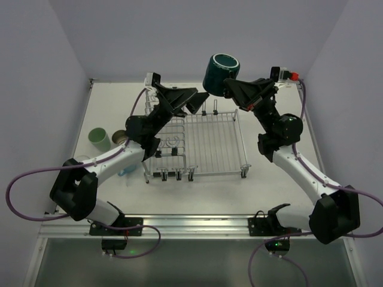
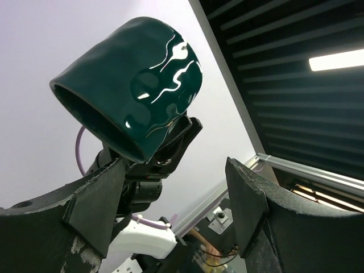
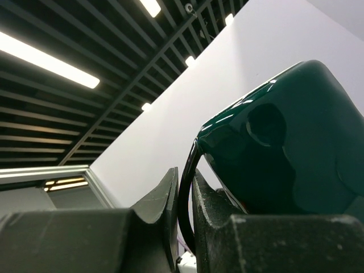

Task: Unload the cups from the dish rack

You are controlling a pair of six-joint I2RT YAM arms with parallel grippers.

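My right gripper [image 1: 227, 88] is shut on the thin handle of the dark teal cup [image 1: 221, 72] and holds it high over the back edge of the silver wire dish rack [image 1: 209, 143]. The right wrist view shows both fingers [image 3: 165, 199] pinching the handle, with the cup [image 3: 278, 148] on the right. My left gripper [image 1: 197, 100] is open and raised, pointing at the cup from the left. In the left wrist view the cup [image 2: 136, 79] hangs above the open gripper [image 2: 176, 187], not touching it.
A pale green cup [image 1: 99, 139] and a brown cup [image 1: 120, 137] lie on the table left of the rack. A light-blue mug [image 1: 126, 171] peeks out under my left arm. I cannot make out the clear glass. Walls close in on three sides.
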